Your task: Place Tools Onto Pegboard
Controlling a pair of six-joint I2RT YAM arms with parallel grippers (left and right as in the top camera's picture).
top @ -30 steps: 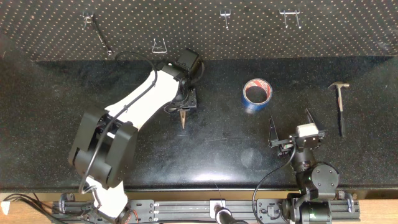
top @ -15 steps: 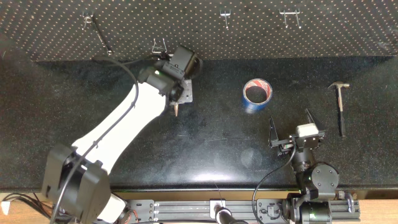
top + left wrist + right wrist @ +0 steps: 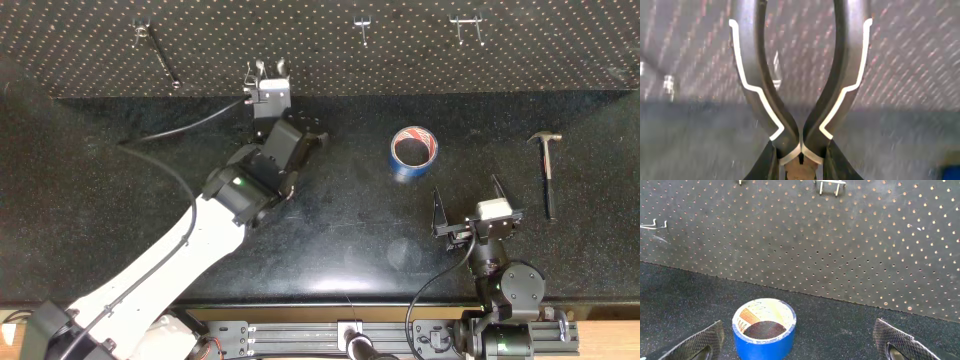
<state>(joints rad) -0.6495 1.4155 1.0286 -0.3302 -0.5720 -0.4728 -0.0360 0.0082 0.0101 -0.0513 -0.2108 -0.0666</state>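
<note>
My left gripper (image 3: 270,98) is raised against the pegboard (image 3: 400,60), just below a wire hook (image 3: 262,71). It is shut on a pair of pliers (image 3: 765,100), whose black handles with white stripes spread out towards the board in the left wrist view. A wrench (image 3: 160,55) hangs on the board at the left. A hammer (image 3: 546,170) lies on the black table at the right. My right gripper (image 3: 467,200) rests open low on the right, with a blue tape roll (image 3: 764,330) on the table ahead of it.
Two bare hooks (image 3: 362,25) (image 3: 466,25) stick out of the pegboard at upper centre and right. The blue tape roll (image 3: 413,152) stands between the two arms. The left arm's white body crosses the table's left half.
The left arm has swung up and back, carrying the pliers from over the table to the pegboard at the hook. The right arm has stayed still.
</note>
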